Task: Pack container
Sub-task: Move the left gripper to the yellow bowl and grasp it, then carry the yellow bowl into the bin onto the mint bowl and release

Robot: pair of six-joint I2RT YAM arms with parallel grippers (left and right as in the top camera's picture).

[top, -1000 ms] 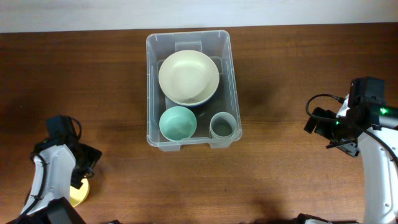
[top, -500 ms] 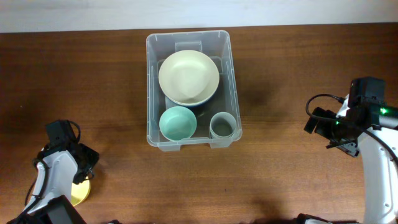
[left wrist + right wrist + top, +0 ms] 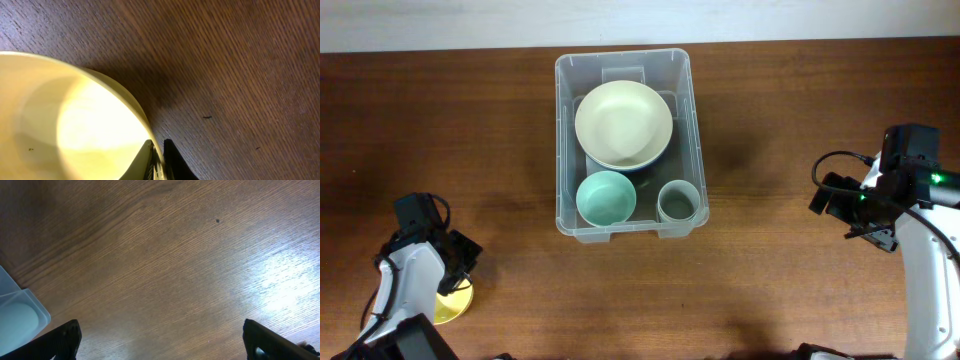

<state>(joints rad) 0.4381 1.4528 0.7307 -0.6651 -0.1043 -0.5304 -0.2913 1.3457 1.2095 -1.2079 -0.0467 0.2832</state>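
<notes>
Bent low at the desk's near-left corner, left claw pinched onto the rim of a yellow bowl; folded at the right edge, right claw spread wide over the wood, gripping nothing. Well apart, at the far middle: the clear container holding a cream bowl, teal bowl and grey cup. Yellow bowl largely hidden under the left arm from overhead, cropped at the wrist.

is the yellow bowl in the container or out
Out. The yellow bowl is at the lower left, its rim in the left gripper, far from the container.
</notes>
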